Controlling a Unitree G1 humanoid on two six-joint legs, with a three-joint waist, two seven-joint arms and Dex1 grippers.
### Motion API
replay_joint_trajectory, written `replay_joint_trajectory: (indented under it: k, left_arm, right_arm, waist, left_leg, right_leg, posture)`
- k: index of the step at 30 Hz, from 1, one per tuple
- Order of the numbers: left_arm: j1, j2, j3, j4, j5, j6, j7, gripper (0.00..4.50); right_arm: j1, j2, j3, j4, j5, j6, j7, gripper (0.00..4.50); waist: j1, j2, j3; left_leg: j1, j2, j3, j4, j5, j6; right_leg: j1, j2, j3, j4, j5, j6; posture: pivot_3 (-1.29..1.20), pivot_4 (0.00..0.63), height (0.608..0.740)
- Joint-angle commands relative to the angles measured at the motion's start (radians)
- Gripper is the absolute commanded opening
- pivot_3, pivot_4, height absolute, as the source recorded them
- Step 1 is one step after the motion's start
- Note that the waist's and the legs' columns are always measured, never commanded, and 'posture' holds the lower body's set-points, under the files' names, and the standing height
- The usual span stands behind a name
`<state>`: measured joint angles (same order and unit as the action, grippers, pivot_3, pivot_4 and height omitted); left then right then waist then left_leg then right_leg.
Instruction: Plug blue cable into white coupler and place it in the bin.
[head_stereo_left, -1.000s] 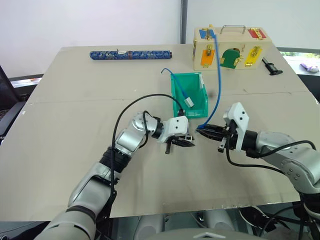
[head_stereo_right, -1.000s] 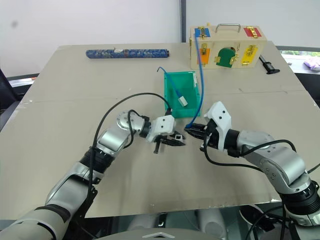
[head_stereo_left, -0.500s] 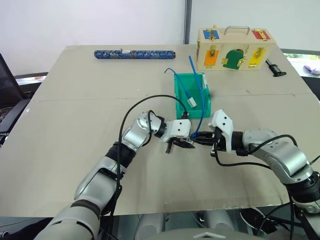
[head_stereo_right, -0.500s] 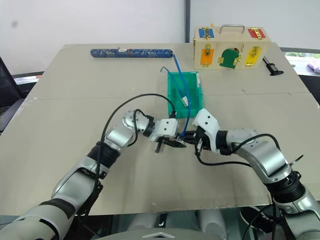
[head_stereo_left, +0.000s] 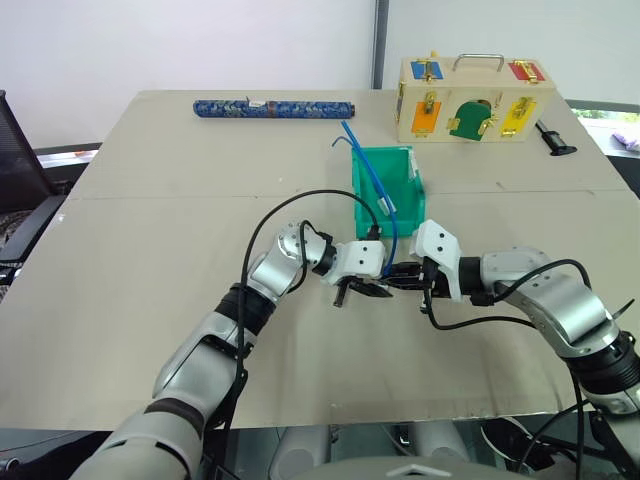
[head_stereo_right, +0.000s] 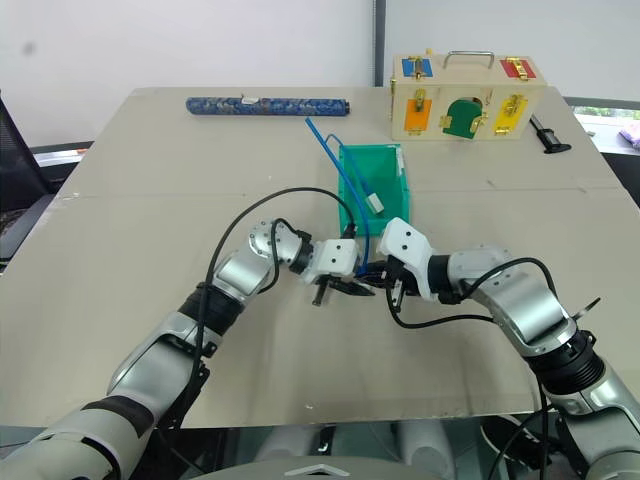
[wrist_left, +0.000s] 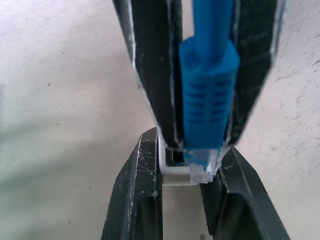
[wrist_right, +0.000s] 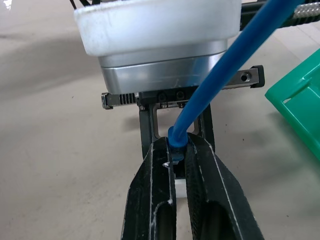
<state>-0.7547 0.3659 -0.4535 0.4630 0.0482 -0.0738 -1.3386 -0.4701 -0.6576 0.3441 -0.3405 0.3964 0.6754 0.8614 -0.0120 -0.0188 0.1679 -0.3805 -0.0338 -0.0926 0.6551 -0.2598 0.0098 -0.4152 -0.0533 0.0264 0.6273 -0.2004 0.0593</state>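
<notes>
Now, alignment: the cable's plug (wrist_left: 202, 167) sits at the mouth of the coupler (wrist_left: 175, 176), tip touching its white edge; I judge it not yet seated, since the clear plug body shows outside the socket.
Left gripper (head_stereo_left: 368, 290): fingers clamped on the coupler, socket facing the other gripper.
Right gripper (head_stereo_left: 400, 277): fingers pinched tight on the cable (head_stereo_left: 372, 186) at the ribbed blue boot just behind the plug.
Direction: the coupler lies straight ahead of the plug, along the right gripper's own line; the two grippers meet tip to tip in front of the bin (head_stereo_left: 402, 205).
Long axis: boot and plug run nearly in line with the socket, though in the left wrist view the plug looks offset toward one side of the opening, so a small sideways correction seems needed before pushing.
Cable run: from the right gripper it rises, arcs back over the bin, and its far end sticks up free in the air.
Nearer arm: both are at the joint; the right carries the moving part, the left only braces.
Bin: just beyond the grippers on the table (head_stereo_left: 150, 260), close enough for a short carry once the plug is in.
Risk: pushing off-axis could jam the plug on the coupler's rim.
</notes>
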Motion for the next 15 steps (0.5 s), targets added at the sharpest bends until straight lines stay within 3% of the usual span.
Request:
replay_joint_trajectory:
  k: [1,15]
  left_arm:
    - [-0.012,-0.001,-0.011,0.011,0.017,-0.007,-0.004,0.4]
    - [-0.017,-0.017,-0.012,0.037,0.024,-0.037,-0.003,0.4]
  right_arm:
    - [-0.012,-0.01,-0.032,0.013,0.004,0.044,0.012,0.0]
    - [-0.022,-0.007,-0.042,0.012,-0.002,0.092,0.021,0.0]
  waist:
    - [0.0,0.0,0.0]
    - [0.001,0.0,0.0]
  left_leg:
    - [0.0,0.0,0.0,0.0,0.0,0.0]
    - [0.0,0.0,0.0,0.0,0.0,0.0]
  right_leg:
    - [0.0,0.0,0.0,0.0,0.0,0.0]
    - [0.0,0.0,0.0,0.0,0.0,0.0]
  posture:
    - [0.0,0.15,0.74]
    - [0.0,0.15,0.74]
